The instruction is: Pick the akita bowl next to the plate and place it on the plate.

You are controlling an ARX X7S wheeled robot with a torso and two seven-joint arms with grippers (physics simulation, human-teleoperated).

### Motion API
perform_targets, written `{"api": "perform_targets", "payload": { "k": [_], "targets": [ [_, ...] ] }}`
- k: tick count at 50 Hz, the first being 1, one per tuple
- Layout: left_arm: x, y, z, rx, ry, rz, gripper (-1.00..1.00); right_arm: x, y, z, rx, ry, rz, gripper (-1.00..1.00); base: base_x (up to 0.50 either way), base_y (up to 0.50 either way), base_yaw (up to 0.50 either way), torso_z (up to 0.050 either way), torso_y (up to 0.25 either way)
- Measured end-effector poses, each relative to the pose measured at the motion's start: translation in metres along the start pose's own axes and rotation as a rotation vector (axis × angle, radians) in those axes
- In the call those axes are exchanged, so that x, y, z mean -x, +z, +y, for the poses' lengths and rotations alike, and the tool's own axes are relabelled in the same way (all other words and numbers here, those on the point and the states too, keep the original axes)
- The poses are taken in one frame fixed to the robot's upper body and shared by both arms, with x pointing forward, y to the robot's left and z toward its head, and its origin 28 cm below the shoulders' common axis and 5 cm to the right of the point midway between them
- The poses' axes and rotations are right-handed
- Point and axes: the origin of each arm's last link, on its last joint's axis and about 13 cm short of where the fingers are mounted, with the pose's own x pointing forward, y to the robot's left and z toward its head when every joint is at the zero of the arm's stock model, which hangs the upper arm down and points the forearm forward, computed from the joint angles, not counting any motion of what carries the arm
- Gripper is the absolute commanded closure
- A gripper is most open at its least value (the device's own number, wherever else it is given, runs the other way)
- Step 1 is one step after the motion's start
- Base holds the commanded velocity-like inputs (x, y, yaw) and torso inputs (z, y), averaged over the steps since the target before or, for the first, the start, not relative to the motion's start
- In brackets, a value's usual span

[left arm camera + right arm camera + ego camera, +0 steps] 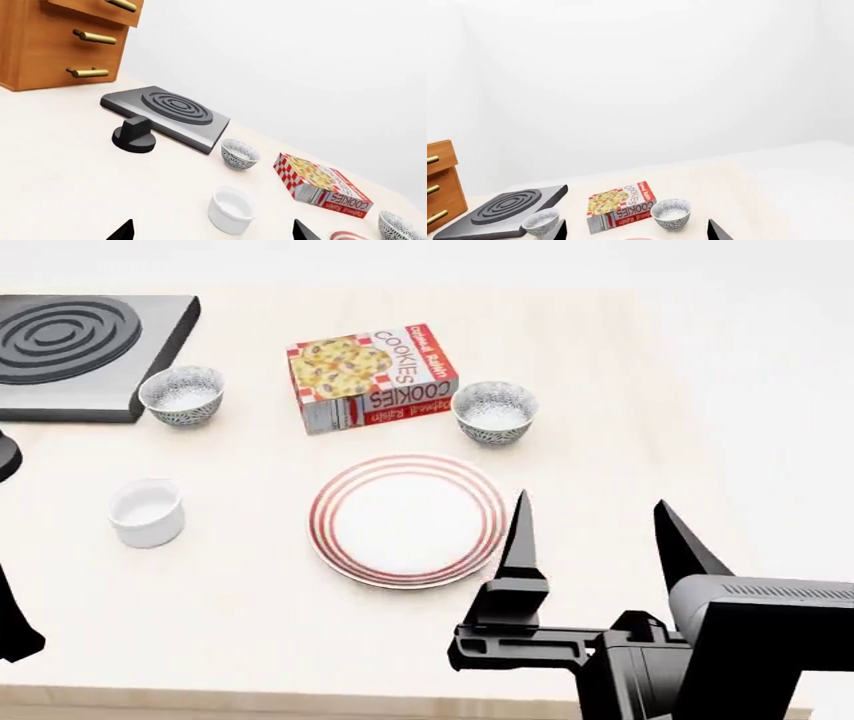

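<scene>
Head view puts the plate at the centre of the frame, with the akita bowl above it and slightly to the right, close to the plate's upper right rim but not touching, and just to the right of the cookie box. A second speckled bowl sits at upper left beside the stove burner, well apart from the plate, so the one by the plate is judged to be the target. The right gripper hangs at lower right of the frame with its two fingers spread wide and nothing between them; the bowl lies up and to the left of it, clearly apart. The step in hand looks like the reach. To do it well, carry the gripper forward and a little left over the plate's right edge, keep it high enough to clear the plate, then lower with one finger inside the bowl's rim and one outside, on the side away from the cookie box so the box is not nudged. In the left wrist view the left gripper shows only two dark fingertips set apart, empty, near the white cup, and it need play no part.
</scene>
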Motion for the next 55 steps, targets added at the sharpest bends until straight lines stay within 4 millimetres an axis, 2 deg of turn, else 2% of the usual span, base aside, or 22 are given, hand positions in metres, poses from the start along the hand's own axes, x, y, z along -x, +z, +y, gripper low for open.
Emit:
{"api": "perform_targets", "payload": {
  "k": [11,55],
  "targets": [
    [0.0005,-0.0003,-0.0004,0.002,0.000,0.002,-1.00,0.0002,-0.0008,-0.0003,0.017,0.004,0.001,-1.00,0.06,-0.01,0.00,0.000,0.000],
    [0.0005,-0.0001,-0.0003,0.003,0.001,0.001,-1.00,-0.0002,-0.0031,0.0007,0.021,0.027,0.013,-1.00,0.50,0.00,0.00,0.000,0.000]
  ]
}}
